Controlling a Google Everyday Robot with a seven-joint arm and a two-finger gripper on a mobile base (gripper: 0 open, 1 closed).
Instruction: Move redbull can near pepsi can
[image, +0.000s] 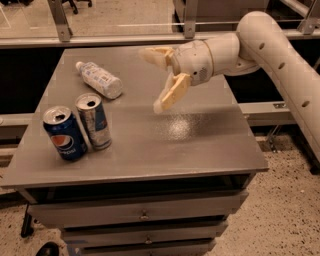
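Note:
The redbull can (94, 120), slim and silver-and-blue, stands upright near the table's front left. The pepsi can (64, 133), wider and dark blue with a round logo, stands upright right beside it on the left, almost touching. My gripper (151, 80) is open and empty, raised above the middle of the table, well to the right of both cans. Its cream fingers (171, 92) are spread apart.
A clear plastic water bottle (98, 79) lies on its side behind the cans. The grey table (200, 145) has drawers below its front edge. A metal rail and glass partition run behind the table. Speckled floor lies to the right.

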